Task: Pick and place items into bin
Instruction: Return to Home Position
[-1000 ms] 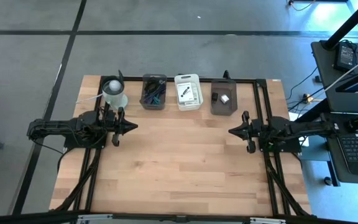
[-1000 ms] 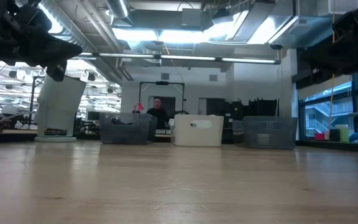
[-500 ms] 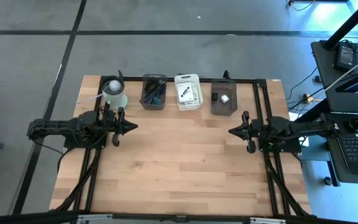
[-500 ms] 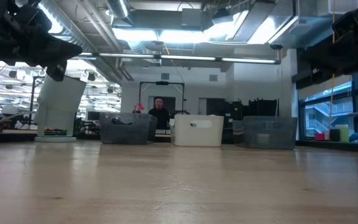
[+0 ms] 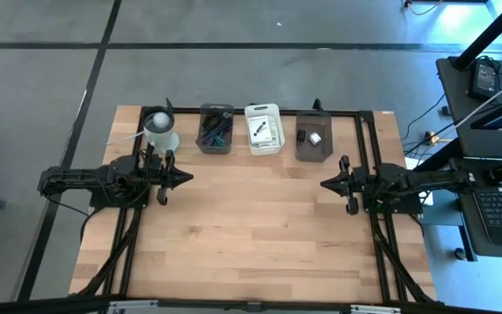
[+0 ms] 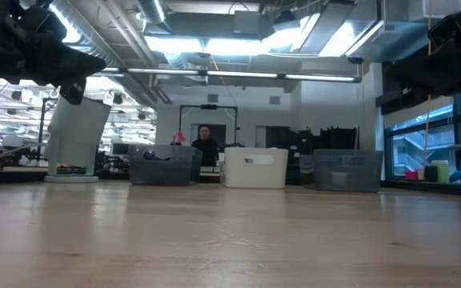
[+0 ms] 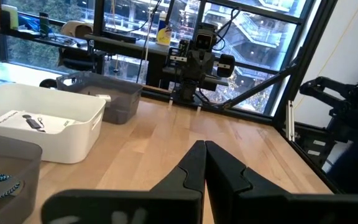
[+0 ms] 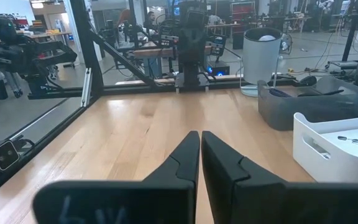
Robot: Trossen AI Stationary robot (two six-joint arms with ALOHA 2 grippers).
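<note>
Three bins stand in a row along the table's far edge. The dark grey bin [image 5: 215, 129] holds teal cords and a black cable [image 5: 219, 133]. The white bin [image 5: 263, 128] holds printed cards [image 7: 33, 121]. In the grey bin [image 5: 313, 137] lie a tiny black block [image 5: 302, 136] and a small whitish piece [image 5: 315, 138]. My left gripper [image 5: 187, 177] hovers shut over the table's left side, pointing right. My right gripper [image 5: 324, 184] hovers shut over the right side, pointing left. Both are empty. No purple stick shows.
A white lamp with a round bulb [image 5: 159, 129] stands at the far left corner, close to my left arm. Bare wood [image 5: 251, 218] stretches between the grippers and toward the near edge. A person [image 6: 205, 144] shows in the room behind the table.
</note>
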